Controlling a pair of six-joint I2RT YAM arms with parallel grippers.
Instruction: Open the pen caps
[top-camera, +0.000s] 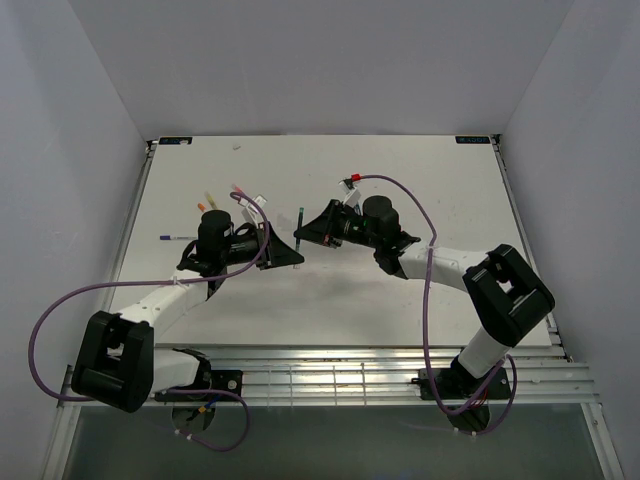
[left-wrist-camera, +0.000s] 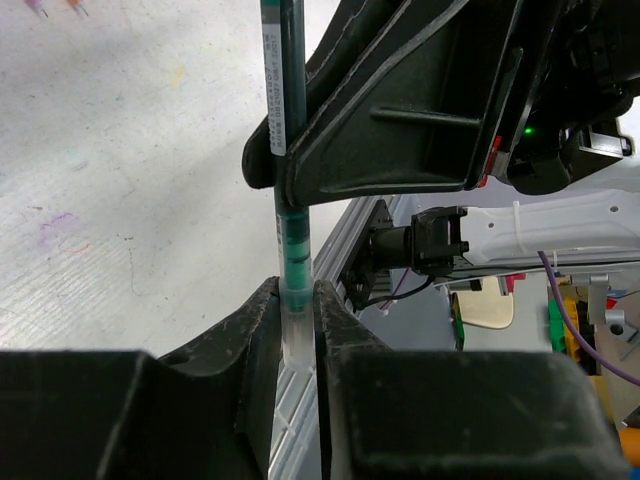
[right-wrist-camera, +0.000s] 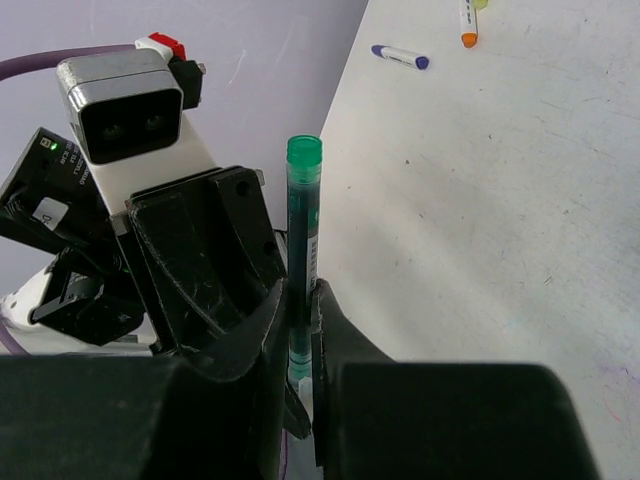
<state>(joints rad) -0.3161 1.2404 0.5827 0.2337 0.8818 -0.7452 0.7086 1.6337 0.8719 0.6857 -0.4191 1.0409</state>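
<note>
A dark green pen (top-camera: 301, 222) is held between both grippers above the middle of the table. My left gripper (left-wrist-camera: 297, 295) is shut on the pen's clear cap (left-wrist-camera: 297, 335); the green nib section sits in the cap's mouth. My right gripper (right-wrist-camera: 303, 295) is shut on the barrel (right-wrist-camera: 303, 215) just above the cap, with the pen's green end pointing up. In the top view the left gripper (top-camera: 293, 255) and the right gripper (top-camera: 303, 238) meet tip to tip at the pen. The right gripper's fingers (left-wrist-camera: 400, 120) fill the upper left wrist view.
Other pens lie at the back left: a yellow-orange one (top-camera: 206, 200), a pink one (top-camera: 240, 192) and a blue-capped one (top-camera: 178, 237). The blue-capped one (right-wrist-camera: 400, 56) and an orange-capped one (right-wrist-camera: 466, 20) also show in the right wrist view. Purple cables loop by both arms.
</note>
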